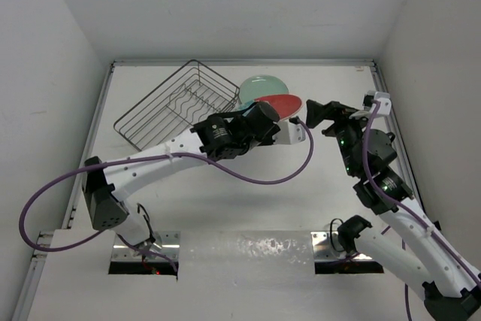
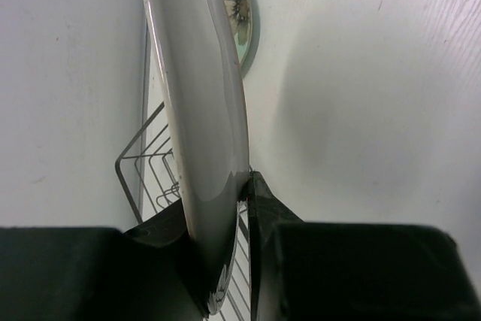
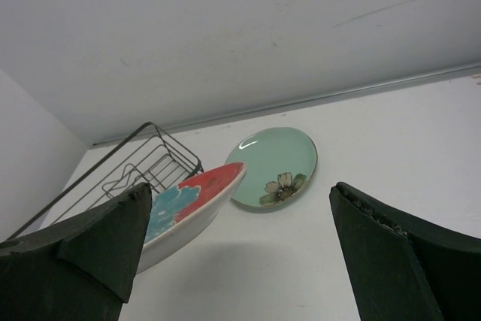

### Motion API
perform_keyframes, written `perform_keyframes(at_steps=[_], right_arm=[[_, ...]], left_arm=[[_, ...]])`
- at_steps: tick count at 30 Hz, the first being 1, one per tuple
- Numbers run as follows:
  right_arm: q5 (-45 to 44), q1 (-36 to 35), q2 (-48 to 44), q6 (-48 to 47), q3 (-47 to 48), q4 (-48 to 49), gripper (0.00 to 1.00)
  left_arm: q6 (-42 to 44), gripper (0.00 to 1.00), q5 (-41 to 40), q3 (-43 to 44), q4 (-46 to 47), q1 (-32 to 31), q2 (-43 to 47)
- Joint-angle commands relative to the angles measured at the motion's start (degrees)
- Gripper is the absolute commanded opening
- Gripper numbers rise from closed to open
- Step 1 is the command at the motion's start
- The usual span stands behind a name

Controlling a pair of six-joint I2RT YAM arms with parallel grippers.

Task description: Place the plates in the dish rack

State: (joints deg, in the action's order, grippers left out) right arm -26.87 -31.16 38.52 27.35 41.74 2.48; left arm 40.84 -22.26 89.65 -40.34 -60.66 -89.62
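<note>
My left gripper (image 1: 276, 116) is shut on the rim of the red-and-teal plate (image 1: 282, 104) and holds it tilted above the table, just right of the dish rack (image 1: 176, 104). In the left wrist view the plate's white underside (image 2: 199, 110) stands edge-on between my fingers (image 2: 263, 208). The mint-green plate (image 1: 259, 86) lies flat on the table behind it, and also shows in the right wrist view (image 3: 274, 163). My right gripper (image 1: 322, 116) is open and empty, just right of the red plate (image 3: 188, 199).
The dark wire rack stands at the back left, angled, near the left wall; its corner shows in the right wrist view (image 3: 131, 163) and its wires in the left wrist view (image 2: 150, 174). White walls enclose the table on three sides.
</note>
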Motion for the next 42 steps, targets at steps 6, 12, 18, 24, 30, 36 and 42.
perform_keyframes(at_steps=[6, 12, 18, 24, 30, 36, 42], right_arm=[[-1.43, -0.04, -0.82, -2.13, 0.02, -1.25, 0.99], [0.41, -0.04, -0.91, -1.69, -2.53, -1.87, 0.99], [3.84, -0.04, 0.94, -0.55, -4.47, -0.55, 0.99], [7.18, -0.04, 4.54, -0.28, -4.29, -0.55, 0.99], [8.42, -0.04, 6.12, 0.33, -5.52, -0.37, 0.99], [8.33, -0.04, 6.65, 0.60, -6.76, 0.59, 0.99], [8.68, -0.04, 7.00, 0.86, -6.40, 0.42, 0.99]], left_arm=[[-1.44, 0.00, -3.15, 16.47, 8.11, 10.87, 1.14], [-8.57, 0.00, 8.80, 38.39, -10.43, 26.63, -10.03], [-16.67, 0.00, 22.07, 32.71, -8.54, 44.12, -10.05], [-13.69, 0.00, 33.50, 20.41, -0.37, 52.13, -6.71], [-13.06, 0.00, 37.02, 18.54, 1.05, 52.67, -5.30], [-14.65, 0.00, 41.24, 21.10, -0.36, 52.58, -5.21], [-15.44, 0.00, 46.25, 20.92, -1.76, 52.32, -5.56]])
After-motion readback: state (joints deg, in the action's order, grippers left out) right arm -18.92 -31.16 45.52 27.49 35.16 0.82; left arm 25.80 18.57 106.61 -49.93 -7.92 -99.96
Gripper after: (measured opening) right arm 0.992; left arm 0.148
